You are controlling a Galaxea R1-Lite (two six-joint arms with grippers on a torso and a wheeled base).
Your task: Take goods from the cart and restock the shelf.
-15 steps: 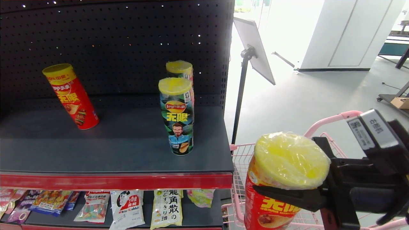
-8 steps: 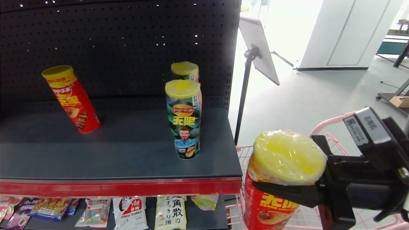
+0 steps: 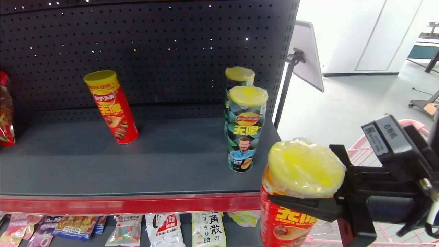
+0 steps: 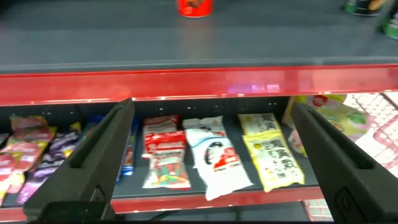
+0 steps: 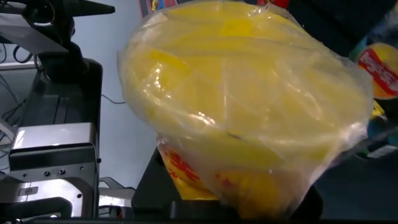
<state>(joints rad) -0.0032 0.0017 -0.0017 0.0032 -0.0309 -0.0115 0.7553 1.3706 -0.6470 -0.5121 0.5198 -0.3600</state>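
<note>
Your right gripper [image 3: 301,173] grips a red can [image 3: 286,223] near the shelf [image 3: 137,164], not yet placed. Your left gripper [image 4: 211,106] hangs open.

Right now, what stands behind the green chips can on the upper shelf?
A second can with a yellow lid stands directly behind the green chips can. Its lid and upper part show; the rest is covered.

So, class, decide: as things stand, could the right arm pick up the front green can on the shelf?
Probably not yet. The right gripper is shut on a red can, so it has no free grip. The front green can stands unblocked near the right end of the shelf.
</note>
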